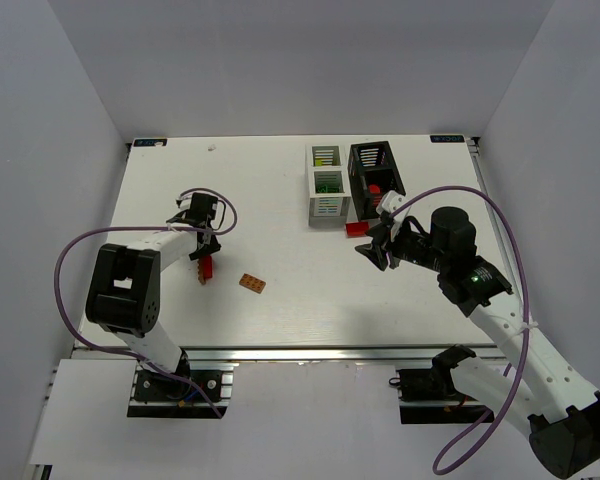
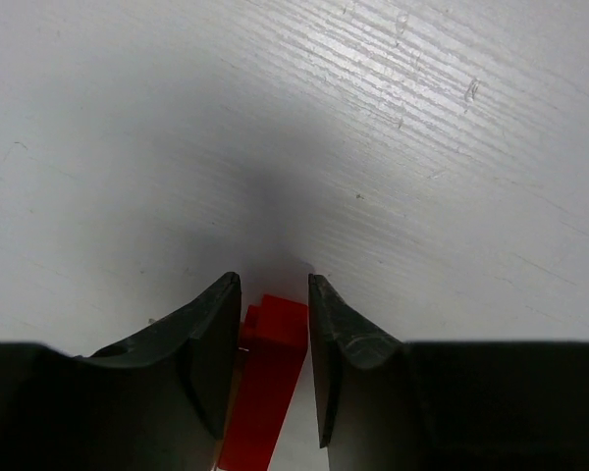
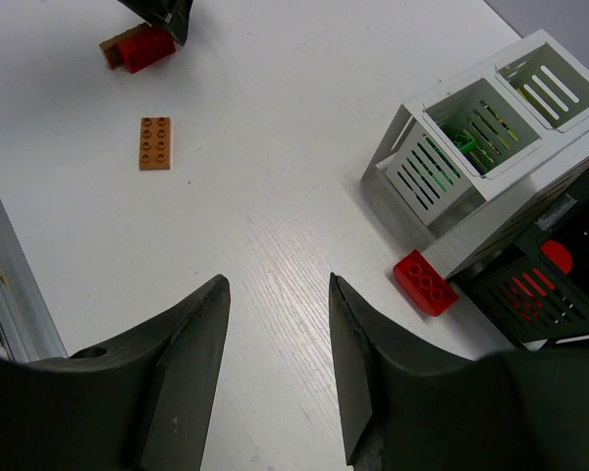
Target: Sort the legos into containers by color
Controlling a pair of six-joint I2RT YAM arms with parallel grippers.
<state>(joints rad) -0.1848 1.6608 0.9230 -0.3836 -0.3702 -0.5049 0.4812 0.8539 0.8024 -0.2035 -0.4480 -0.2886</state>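
My left gripper (image 1: pixel 204 250) is partly open around a red lego (image 2: pixel 271 378), low over the table; the lego also shows in the top view (image 1: pixel 207 269) and in the right wrist view (image 3: pixel 144 48). An orange lego (image 1: pixel 252 283) lies flat to its right. My right gripper (image 3: pixel 275 287) is open and empty above bare table, near the boxes (image 1: pixel 374 251). The white container (image 1: pixel 327 184) holds green pieces (image 3: pixel 460 141). The black container (image 1: pixel 376 176) holds red pieces (image 3: pixel 558 257). Another red lego (image 3: pixel 425 283) lies on the table against the white box.
A small brownish-orange piece (image 3: pixel 108 50) sits just left of the red lego at my left gripper. The two boxes stand side by side at the back right. The table's near edge has a metal rail (image 1: pixel 310 352). Grey walls surround the table.
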